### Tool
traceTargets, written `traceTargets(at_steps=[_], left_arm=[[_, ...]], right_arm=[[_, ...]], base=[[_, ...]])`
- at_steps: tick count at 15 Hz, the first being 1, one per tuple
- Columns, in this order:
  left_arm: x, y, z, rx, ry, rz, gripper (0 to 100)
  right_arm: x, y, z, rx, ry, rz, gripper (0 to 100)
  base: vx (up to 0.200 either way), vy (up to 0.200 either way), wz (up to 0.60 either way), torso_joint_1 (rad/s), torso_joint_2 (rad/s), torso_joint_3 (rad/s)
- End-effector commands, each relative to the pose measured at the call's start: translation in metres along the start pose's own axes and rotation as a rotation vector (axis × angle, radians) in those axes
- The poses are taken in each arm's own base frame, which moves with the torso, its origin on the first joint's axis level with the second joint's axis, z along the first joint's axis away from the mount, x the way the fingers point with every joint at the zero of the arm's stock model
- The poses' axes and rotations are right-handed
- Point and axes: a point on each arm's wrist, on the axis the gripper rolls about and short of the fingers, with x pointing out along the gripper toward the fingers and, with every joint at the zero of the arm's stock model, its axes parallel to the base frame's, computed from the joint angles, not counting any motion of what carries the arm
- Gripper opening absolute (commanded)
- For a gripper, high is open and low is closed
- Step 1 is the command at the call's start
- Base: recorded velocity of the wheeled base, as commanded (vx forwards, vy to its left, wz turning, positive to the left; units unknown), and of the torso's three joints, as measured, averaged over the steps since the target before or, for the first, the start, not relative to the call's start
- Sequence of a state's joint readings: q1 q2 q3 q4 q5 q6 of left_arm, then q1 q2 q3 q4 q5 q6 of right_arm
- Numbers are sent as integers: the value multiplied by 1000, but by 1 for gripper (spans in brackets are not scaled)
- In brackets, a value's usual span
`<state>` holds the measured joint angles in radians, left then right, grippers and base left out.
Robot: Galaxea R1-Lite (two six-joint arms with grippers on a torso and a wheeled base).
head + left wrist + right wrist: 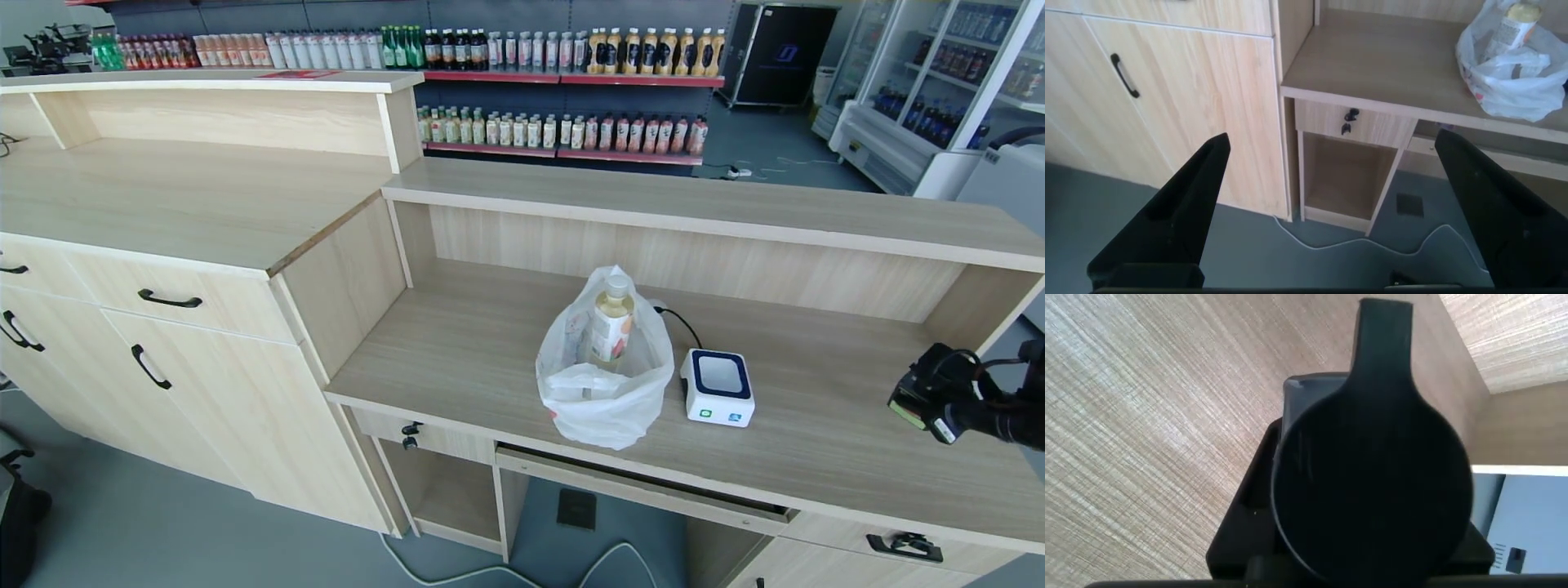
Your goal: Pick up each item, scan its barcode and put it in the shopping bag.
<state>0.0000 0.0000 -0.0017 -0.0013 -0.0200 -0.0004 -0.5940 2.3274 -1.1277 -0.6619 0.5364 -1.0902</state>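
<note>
The right pincer [918, 400] is held just above the counter [816, 441], toward its right end. It is clamped on something black.

To this pincer's left, near but apart from it, the white scanner [718, 385] is set flat with its window turned upward, and a black cable is led off behind it. Farther to the pincer's left, just beside the scanner, the shopping bag [604, 392] is stood on the same counter with its mouth open upward. A bottle [612, 322] is lodged inside the bag, upright, with its long axis vertical and its cap raised above the rim. The scanner is thus placed between this pincer and the bag, and the three are strung roughly along one line across the counter.

The left pincer [1331, 137] is spread wide apart and nothing is gripped in it. It is hung high, above the level of the counter top, before the cabinet doors [1151, 98]. The bag [1511, 65] is found off to its right, well apart.

The right arm is judged the nearer to both scanner and bag, so any coming move toward them is best reckoned leftward from that pincer.
</note>
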Motion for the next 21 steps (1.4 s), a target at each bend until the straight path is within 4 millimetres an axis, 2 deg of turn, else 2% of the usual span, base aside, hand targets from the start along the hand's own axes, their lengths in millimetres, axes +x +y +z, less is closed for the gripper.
traceTargets(at_steps=[1, 2, 3, 4, 5, 6, 8, 10, 12, 13, 14, 15, 16, 18, 21], left_arm=[[0, 0, 0, -1, 0, -1, 100], [0, 0, 0, 0, 0, 0, 100], [0, 0, 0, 0, 1, 0, 100], [0, 0, 0, -1, 1, 0, 100], [0, 0, 0, -1, 1, 0, 100], [0, 0, 0, -1, 1, 0, 100], [0, 0, 0, 0, 1, 0, 100], [0, 0, 0, -1, 0, 0, 100], [0, 0, 0, -1, 0, 0, 100], [0, 0, 0, -1, 1, 0, 100], [0, 0, 0, -1, 1, 0, 100], [0, 0, 0, -1, 1, 0, 100], [0, 0, 0, -1, 1, 0, 100], [0, 0, 0, -1, 1, 0, 100], [0, 0, 0, -1, 1, 0, 100]], right_arm=[[-81, -6, 61, -80, -54, -91, 0], [-123, 9, 80, -90, -61, -108, 0], [-153, 23, 92, -144, -91, -141, 0], [-177, 34, 103, -274, -137, -184, 0], [-194, 37, 120, -431, -219, -188, 0], [-203, 47, 135, -575, -345, -128, 0], [-216, 61, 163, -910, -552, -136, 0], [-216, 86, 202, -1175, -784, -168, 0], [-221, 104, 227, -1425, -927, -270, 0], [-226, 119, 240, -1567, -998, -345, 0], [-228, 134, 249, -1638, -1046, -378, 0], [-229, 140, 255, -1668, -1079, -400, 0], [-236, 150, 270, -1764, -1154, -530, 0], [-243, 160, 290, -1833, -1260, -747, 0], [-252, 166, 301, -1864, -1307, -938, 0]], base=[[0, 0, 0, 0, 0, 0], [0, 0, 0, 0, 0, 0], [0, 0, 0, 0, 0, 0], [0, 0, 0, 0, 0, 0], [0, 0, 0, 0, 0, 0], [0, 0, 0, 0, 0, 0], [0, 0, 0, 0, 0, 0], [0, 0, 0, 0, 0, 0], [0, 0, 0, 0, 0, 0], [0, 0, 0, 0, 0, 0], [0, 0, 0, 0, 0, 0], [0, 0, 0, 0, 0, 0], [0, 0, 0, 0, 0, 0], [0, 0, 0, 0, 0, 0], [0, 0, 0, 0, 0, 0]])
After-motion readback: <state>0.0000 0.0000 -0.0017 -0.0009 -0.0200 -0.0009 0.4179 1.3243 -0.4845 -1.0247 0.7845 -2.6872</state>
